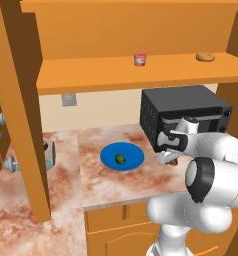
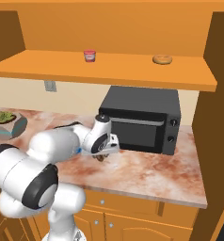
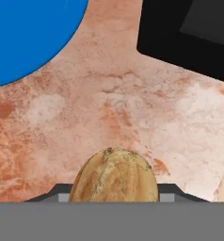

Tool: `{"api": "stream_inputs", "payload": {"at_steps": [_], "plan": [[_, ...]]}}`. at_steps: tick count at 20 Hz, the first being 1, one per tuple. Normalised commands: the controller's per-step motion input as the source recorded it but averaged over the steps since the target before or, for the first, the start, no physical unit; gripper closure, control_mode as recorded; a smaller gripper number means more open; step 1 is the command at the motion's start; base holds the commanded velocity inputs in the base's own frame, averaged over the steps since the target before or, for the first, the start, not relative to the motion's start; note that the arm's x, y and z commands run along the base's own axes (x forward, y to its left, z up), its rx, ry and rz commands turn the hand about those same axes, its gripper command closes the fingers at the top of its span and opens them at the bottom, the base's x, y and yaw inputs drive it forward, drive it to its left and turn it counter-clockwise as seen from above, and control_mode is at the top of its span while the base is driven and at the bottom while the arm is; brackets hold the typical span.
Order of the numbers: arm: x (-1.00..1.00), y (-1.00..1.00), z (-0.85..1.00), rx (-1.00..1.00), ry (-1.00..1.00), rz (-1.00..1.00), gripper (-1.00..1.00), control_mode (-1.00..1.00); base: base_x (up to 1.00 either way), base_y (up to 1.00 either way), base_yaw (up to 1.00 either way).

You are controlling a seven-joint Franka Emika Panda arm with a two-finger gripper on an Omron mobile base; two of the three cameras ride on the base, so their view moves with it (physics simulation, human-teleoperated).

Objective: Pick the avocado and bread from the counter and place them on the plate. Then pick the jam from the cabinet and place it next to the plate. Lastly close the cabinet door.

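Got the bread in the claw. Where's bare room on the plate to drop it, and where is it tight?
The plate is bare all around the avocado at its centre; the near-right rim, toward the claw holding the bread, is the closest free patch. Bare counter lies in front of the plate. It is tight by the black microwave, right behind the claw.

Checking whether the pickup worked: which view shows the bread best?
The hand view: the bread sits large and close between the jaws, its speckled crust plain. In the left base view only a brown sliver peeks under the gripper; the right base view shows a small dark bit beneath it.
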Motion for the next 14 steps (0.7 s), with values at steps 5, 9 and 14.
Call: {"api": "stream_inputs", "payload": {"at_steps": [5,9,14], "plan": [[-0.21,0.08,0.49,0.03,0.07,0.13,1.00,-1.00,0.00,0.00,0.00],[-0.18,0.00,0.46,0.05,0.03,0.11,1.00,-1.00,0.00,0.00,0.00],[-0.04,0.04,0.28,0.04,0.00,0.07,1.00,-1.00,0.00,0.00,0.00]]}}
